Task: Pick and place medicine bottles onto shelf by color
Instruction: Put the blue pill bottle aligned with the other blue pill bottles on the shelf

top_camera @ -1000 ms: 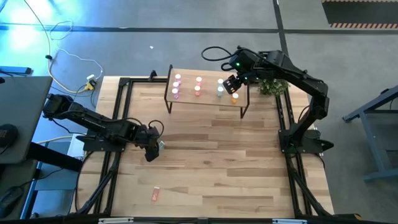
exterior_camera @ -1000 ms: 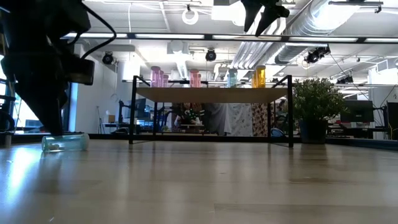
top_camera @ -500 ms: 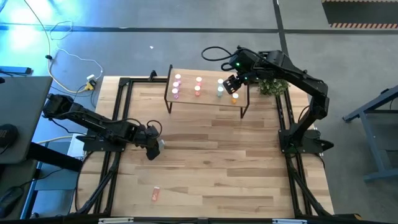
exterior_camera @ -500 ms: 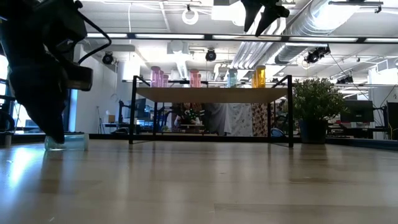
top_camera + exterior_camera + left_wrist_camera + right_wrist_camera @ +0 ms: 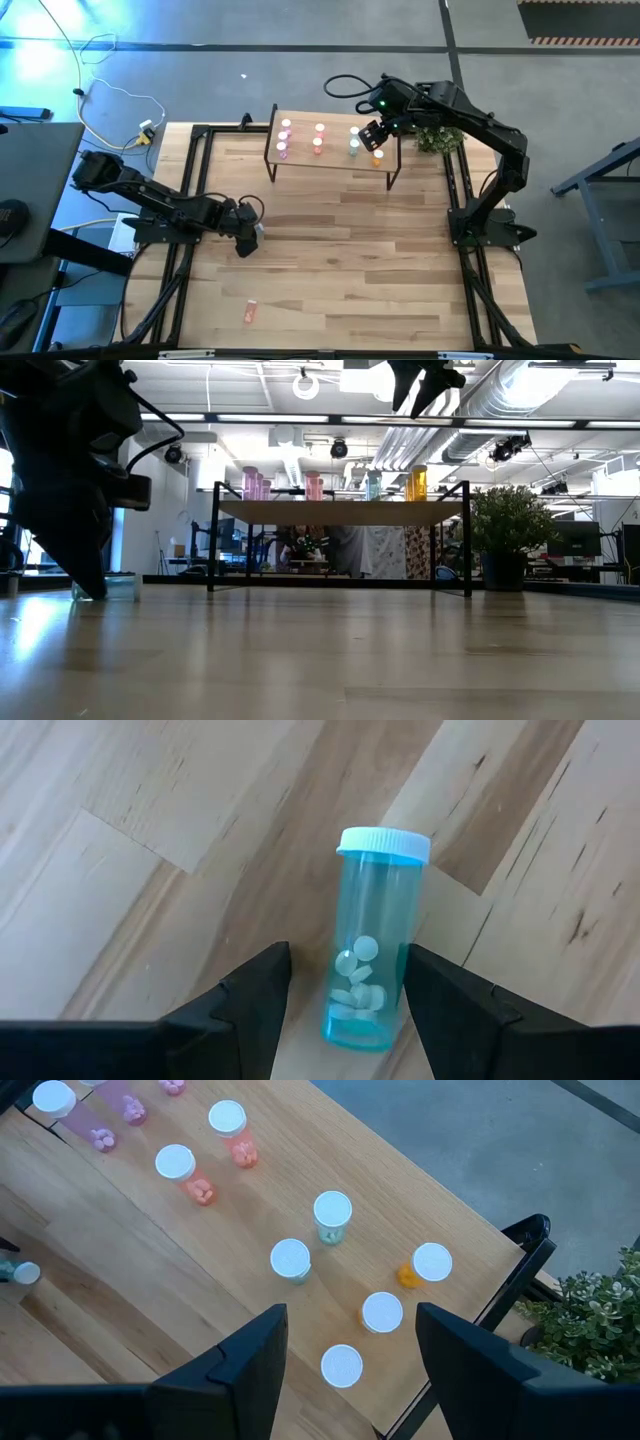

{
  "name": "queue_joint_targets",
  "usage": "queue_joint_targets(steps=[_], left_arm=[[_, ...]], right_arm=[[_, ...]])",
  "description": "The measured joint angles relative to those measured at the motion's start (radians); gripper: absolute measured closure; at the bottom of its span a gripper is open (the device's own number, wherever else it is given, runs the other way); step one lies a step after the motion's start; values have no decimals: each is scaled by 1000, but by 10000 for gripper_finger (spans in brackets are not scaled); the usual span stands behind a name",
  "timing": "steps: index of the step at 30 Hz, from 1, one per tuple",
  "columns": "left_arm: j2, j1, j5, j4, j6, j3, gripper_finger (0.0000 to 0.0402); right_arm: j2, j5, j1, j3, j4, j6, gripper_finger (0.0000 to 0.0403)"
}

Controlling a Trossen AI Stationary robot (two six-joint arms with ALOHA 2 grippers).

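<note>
While the light plank worktop (image 5: 330, 250) fills a black metal frame on a grey floor, its boards run in pale and tan strips with dark grain flecks, plainly seen in the left wrist view. Across it in the low view lies a bright room with white ducts, strip lights, black stands and a potted plant (image 5: 508, 530) at the far right corner; from above the plant (image 5: 437, 138) sits just beside the shelf.

Low over the left part of the worktop, the left gripper (image 5: 247, 238) has its fingers (image 5: 245, 1005) spread, one on each side of a pale green-blue bottle (image 5: 368, 955) that lies on its side with its white cap pointing away; white pills show inside it. Whether the fingers touch the bottle I cannot tell. In the low view that bottle (image 5: 118, 588) lies on the worktop behind the dark arm.

Above the right end of the shelf (image 5: 335, 160), the right gripper (image 5: 372, 135) hangs with its fingers (image 5: 250, 1365) parted and holds nothing. On the shelf (image 5: 200, 1270) upright white-capped bottles stand in colour groups: pink (image 5: 60, 1105), salmon-red (image 5: 180, 1168), pale green (image 5: 330, 1215), orange (image 5: 428, 1265). One pink bottle (image 5: 250, 313) lies alone near the worktop's front edge.

No label or writing is readable anywhere.
</note>
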Motion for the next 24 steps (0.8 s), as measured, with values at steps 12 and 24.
queue_joint_targets(steps=[12, 24], left_arm=[[11, 1, -9, 3, 0, 0, 283], [19, 0, 61, 11, 46, 54, 305]], right_arm=[[0, -27, 0, 0, 0, 1, 190], [0, -32, 0, 0, 0, -5, 190]])
